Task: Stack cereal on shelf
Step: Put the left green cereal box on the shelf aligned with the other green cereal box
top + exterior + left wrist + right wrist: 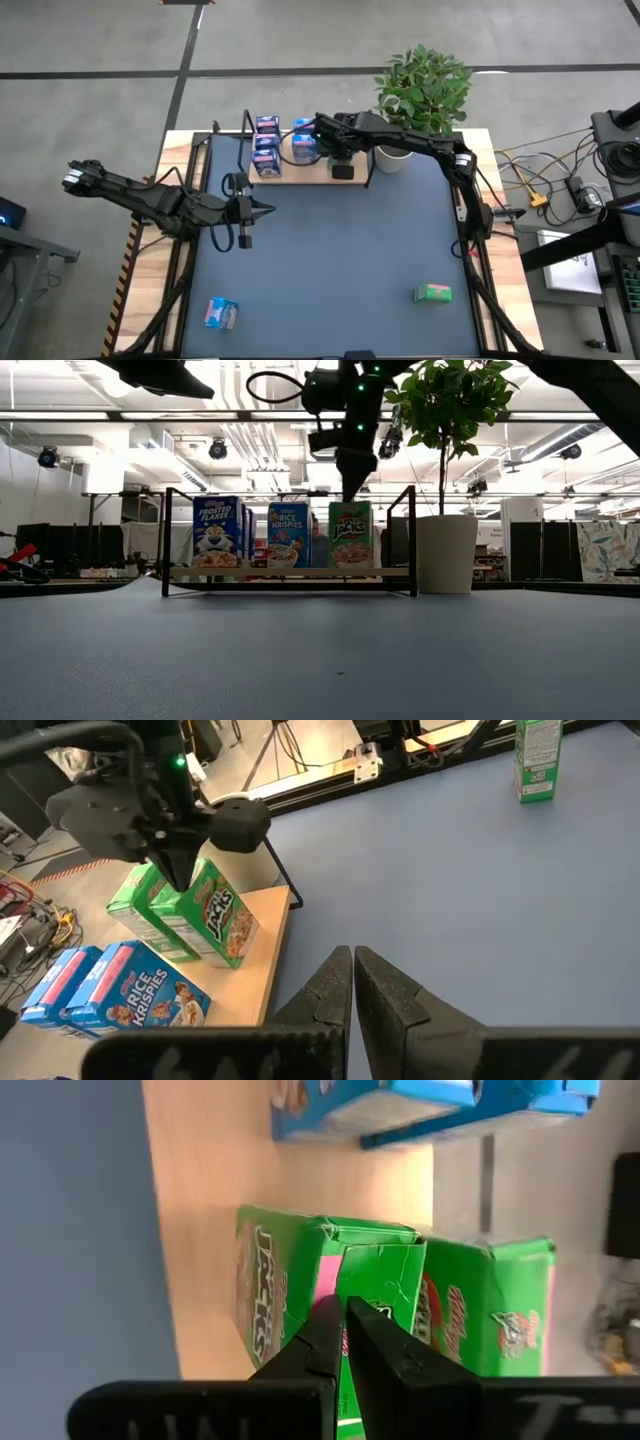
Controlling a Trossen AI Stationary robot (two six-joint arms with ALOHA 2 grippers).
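The shelf (310,176), a wooden board with black wire ends, stands at the table's far side. On it stand upright dark blue boxes (217,532), light blue boxes (288,535) and two green boxes, one behind the other (215,915). My right gripper (350,494) is shut and points down at the top of the front green box (375,1270). My left gripper (268,210) is shut and empty, above the table's left middle, near the shelf. Two more boxes lie on the table: a green one (433,293) and a light blue one (221,313). My right gripper comes from above with its shut fingertips (183,880) at the top face (385,1280) of the front green box. I cannot tell whether they touch it. The box stands upright on the shelf board.
A white pot (446,552) with a leafy plant stands just right of the shelf. The shelf's black wire end (412,540) rises between the green boxes and the pot. The blue table top (350,250) lies open between the shelf and the two loose boxes.
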